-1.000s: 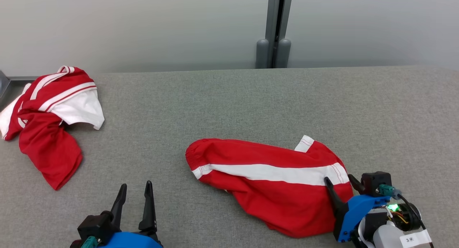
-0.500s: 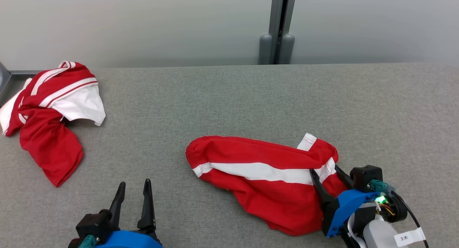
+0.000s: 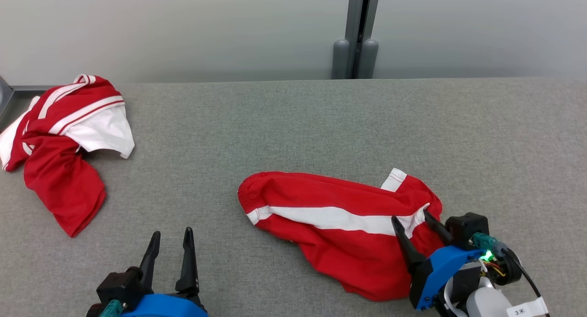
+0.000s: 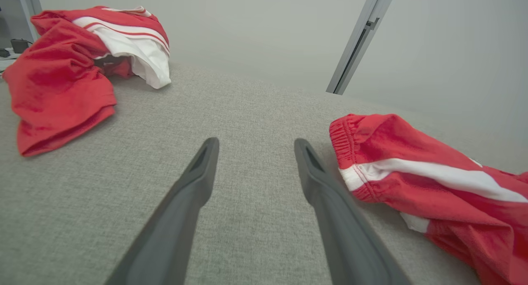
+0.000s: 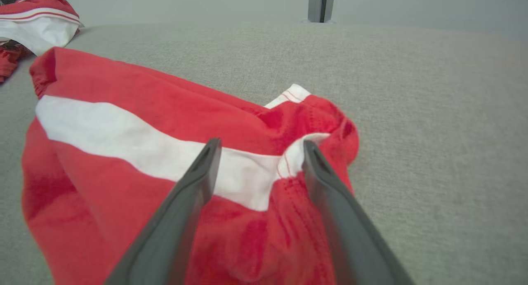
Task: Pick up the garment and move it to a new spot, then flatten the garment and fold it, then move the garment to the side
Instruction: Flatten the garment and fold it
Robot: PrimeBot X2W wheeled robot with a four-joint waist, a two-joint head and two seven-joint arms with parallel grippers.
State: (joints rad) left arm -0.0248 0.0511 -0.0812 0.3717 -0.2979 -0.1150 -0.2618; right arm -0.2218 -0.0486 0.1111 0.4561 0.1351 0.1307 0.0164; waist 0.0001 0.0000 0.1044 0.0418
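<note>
Desk [image 3: 293, 124]: grey fabric top, pale wall behind
Red shorts [image 3: 335, 202]: white side stripe, rumpled, right of centre, waistband pointing left
Right end effector [image 3: 410, 215]: fingers spread apart astride the shorts' hem end, nothing clamped
Left end effector [image 3: 172, 232]: fingers parted, over bare desk
Red-and-white garment [image 3: 59, 170]: crumpled, far left, well apart

garment [image 5: 123, 91]: cut off at left edge | wrist label [image 3: 523, 311]: too small to read
</note>
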